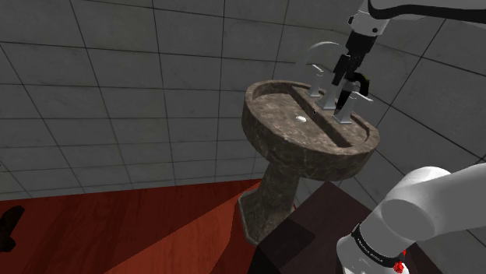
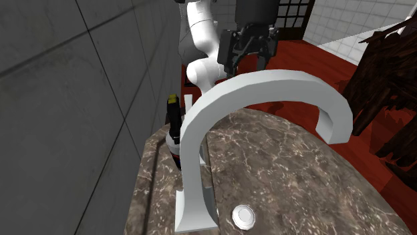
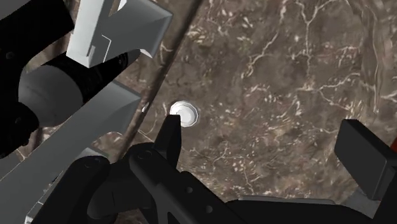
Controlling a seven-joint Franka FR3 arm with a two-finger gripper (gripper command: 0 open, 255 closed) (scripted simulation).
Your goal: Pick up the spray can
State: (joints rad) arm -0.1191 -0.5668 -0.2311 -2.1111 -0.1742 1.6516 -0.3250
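Observation:
The spray can [image 2: 174, 120] is a slim black cylinder with a yellow cap. It stands upright on the back ledge of the dark marble sink [image 2: 301, 173], between the wall and the white arched faucet [image 2: 267, 87]. In the shoulder view the spray can [image 1: 364, 81] is a dark shape just right of my gripper [image 1: 343, 78]. My gripper [image 2: 246, 63] hangs above the faucet's arch, higher than the can and off to its side, fingers apart and holding nothing. In the wrist view the open gripper [image 3: 267, 149] looks down into the basin, near the drain [image 3: 184, 114].
The faucet [image 1: 343, 100] and its handles crowd the ledge around the can. The tiled wall [image 1: 117, 93] stands close behind the sink. The pedestal [image 1: 272, 194] rises from a red floor. A dark cabinet [image 2: 391, 87] stands at the second exterior view's right.

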